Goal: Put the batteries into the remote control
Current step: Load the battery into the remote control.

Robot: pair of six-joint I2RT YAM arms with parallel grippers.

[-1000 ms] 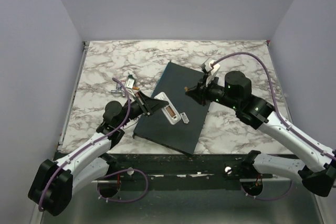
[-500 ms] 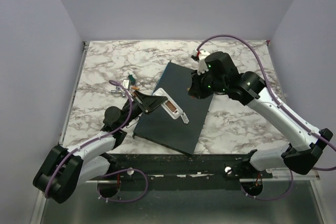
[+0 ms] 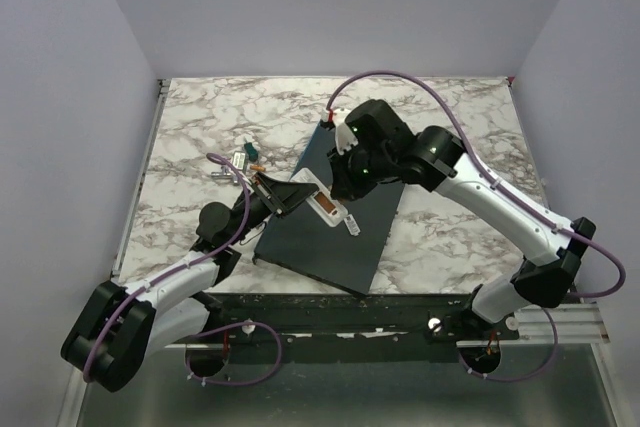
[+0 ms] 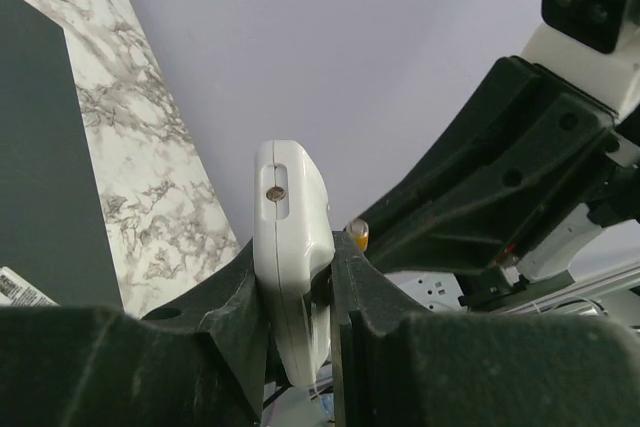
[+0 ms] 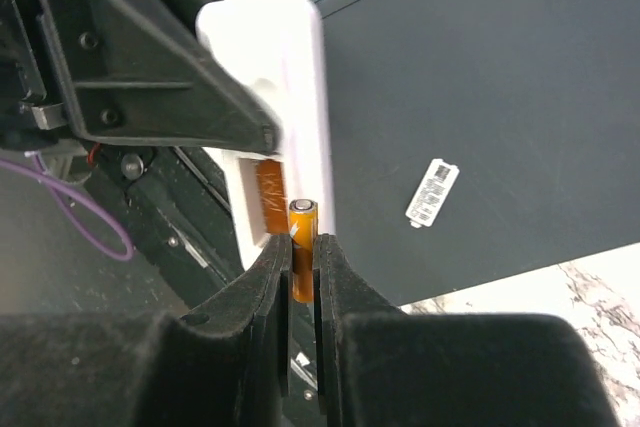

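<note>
My left gripper [image 3: 292, 197] is shut on the white remote control [image 3: 318, 201] and holds it edge-on over the dark grey slab [image 3: 345, 242], with the battery bay facing up. In the left wrist view the remote [image 4: 290, 237] sits upright between my fingers. The bay is empty. My right gripper [image 3: 338, 185] is shut on an orange battery [image 5: 302, 232], whose tip is right at the remote's bay edge [image 5: 300, 127]. That tip also shows in the left wrist view [image 4: 357, 236].
A small white piece with a barcode label [image 3: 352, 222] lies on the slab beside the remote; it also shows in the right wrist view [image 5: 432, 190]. The slab lies slantwise on the marble table [image 3: 200, 117]. The table's front edge and a dark rail [image 3: 330, 307] run below.
My right arm has moved a little left over the slab with the battery, to right beside the remote. The left gripper has held the remote nearly still.
</note>
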